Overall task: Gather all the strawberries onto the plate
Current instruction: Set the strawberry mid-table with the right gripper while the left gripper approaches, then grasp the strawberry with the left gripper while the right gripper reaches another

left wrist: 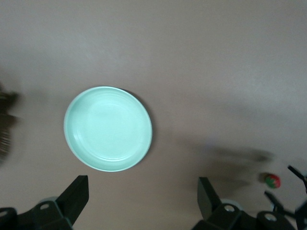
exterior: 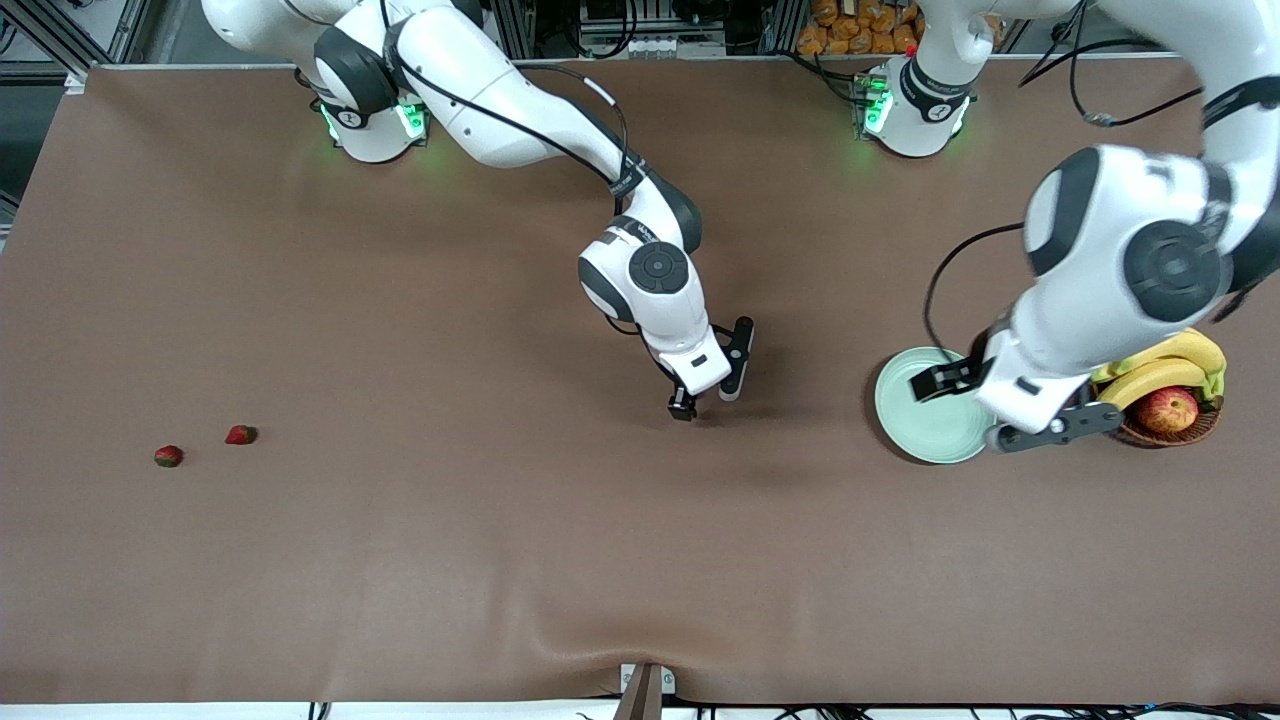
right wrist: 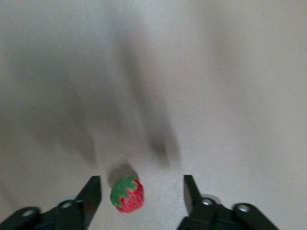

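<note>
Right gripper first, though the sweep starts at the right arm's end of the table: two strawberries lie there near each other on the bare brown table, well apart from everything else, untouched. Your right gripper sits low over the middle of the table with its fingers apart, and the third strawberry lies on the cloth between them, closer to one finger, not clamped. I judge that spread is there because the gripper has just let go of the berry.

Toward the left arm's end, the plate rests flat and holds nothing, so no berry is collected yet. Your left gripper hangs over the plate's edge, fingers wide apart and empty; that arm is on the move. Just beside the plate stands the wicker basket with bananas and an apple.
</note>
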You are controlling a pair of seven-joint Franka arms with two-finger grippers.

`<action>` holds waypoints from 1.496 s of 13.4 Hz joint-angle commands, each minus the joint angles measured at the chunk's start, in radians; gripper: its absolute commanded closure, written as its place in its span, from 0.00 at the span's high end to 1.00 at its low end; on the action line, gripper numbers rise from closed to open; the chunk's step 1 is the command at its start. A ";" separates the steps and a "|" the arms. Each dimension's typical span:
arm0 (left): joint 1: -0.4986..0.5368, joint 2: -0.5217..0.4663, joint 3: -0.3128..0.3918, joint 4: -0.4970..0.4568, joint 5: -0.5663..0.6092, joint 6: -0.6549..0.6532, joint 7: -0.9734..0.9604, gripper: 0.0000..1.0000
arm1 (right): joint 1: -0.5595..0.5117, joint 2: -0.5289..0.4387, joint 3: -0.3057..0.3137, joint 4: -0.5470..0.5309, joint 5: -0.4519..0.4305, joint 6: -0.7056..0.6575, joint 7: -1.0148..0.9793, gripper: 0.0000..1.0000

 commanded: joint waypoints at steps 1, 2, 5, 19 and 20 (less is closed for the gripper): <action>-0.057 0.055 0.007 0.005 -0.011 0.060 -0.155 1.00 | -0.028 -0.081 -0.010 -0.016 -0.005 -0.097 0.009 1.00; -0.077 0.078 0.007 0.005 -0.011 0.097 -0.222 1.00 | -0.041 -0.107 -0.038 -0.019 -0.004 -0.135 0.028 1.00; -0.163 0.157 0.008 0.011 0.047 0.194 -0.365 1.00 | -0.049 -0.182 -0.171 -0.067 -0.002 -0.252 0.084 1.00; -0.455 0.391 0.007 0.011 0.061 0.407 -0.576 0.69 | -0.578 -0.383 -0.285 -0.396 0.016 -0.258 0.085 1.00; -0.458 0.400 0.007 0.013 0.063 0.410 -0.574 0.64 | -0.616 -0.371 -0.284 -0.395 0.018 -0.245 0.085 1.00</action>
